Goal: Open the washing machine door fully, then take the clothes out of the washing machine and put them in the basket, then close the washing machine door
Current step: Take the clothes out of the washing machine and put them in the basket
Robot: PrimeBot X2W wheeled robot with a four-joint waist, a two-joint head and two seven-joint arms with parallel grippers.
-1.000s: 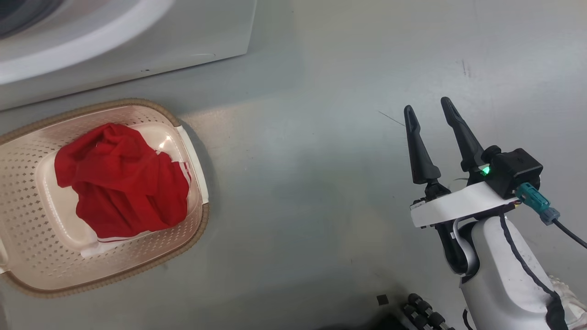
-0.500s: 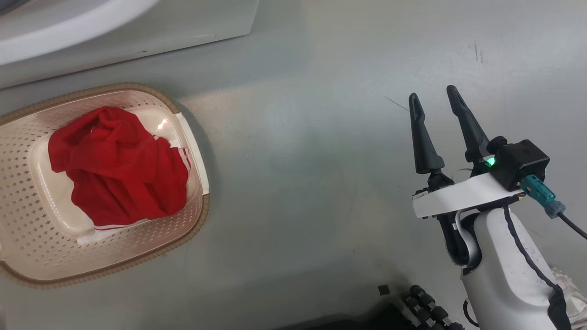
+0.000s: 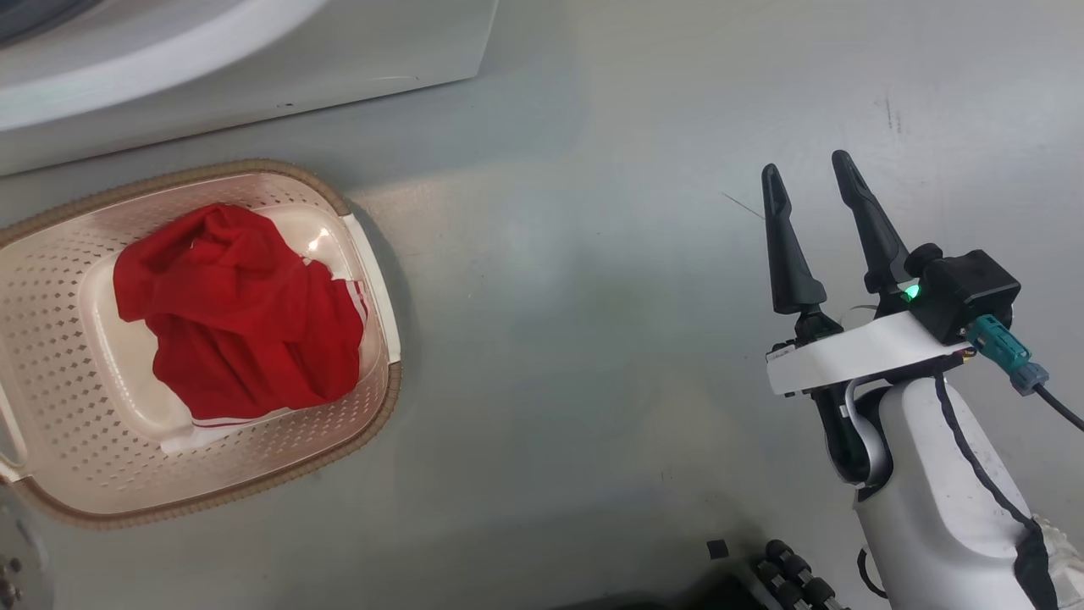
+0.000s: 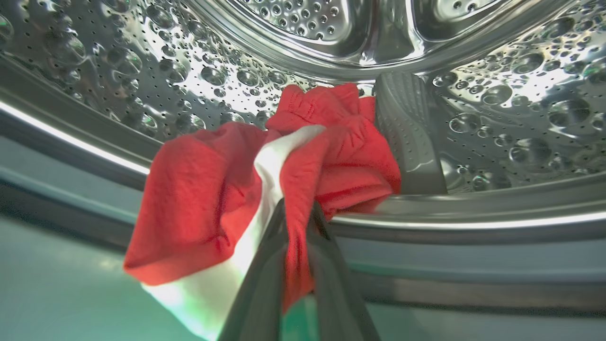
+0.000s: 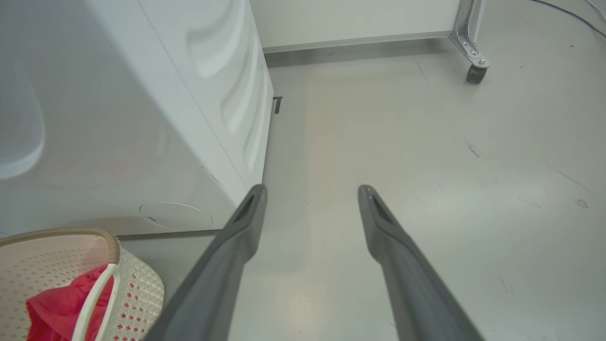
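Much of the washing machine point(image 3: 254, 76) is cut off at the top of the head view. The basket point(image 3: 383, 415), on the floor just in front of the machine, runs off that frame's left edge. Inside the machine's steel drum point(image 4: 189, 71), folds of a red garment point(image 4: 199, 199) with a white band swallow the fingertips of the left gripper point(image 4: 297, 210). The cloth also hides part of a grey ribbed paddle point(image 4: 407, 132) behind it. The floor point(image 3: 593, 296) is smooth, pale grey and scuffed. Beyond the machine's side it meets a white wall panel, where a metal leg stands on a caster point(image 5: 473, 73). The left gripper reaches in at the drum's mouth, its two fingers pinched on the red garment, which spills over the drum's front lip. The right gripper point(image 3: 804, 165) hangs over bare floor well to the right of the machine, fingers spread, nothing between them. A second red garment point(image 3: 237, 322) lies heaped in the basket.
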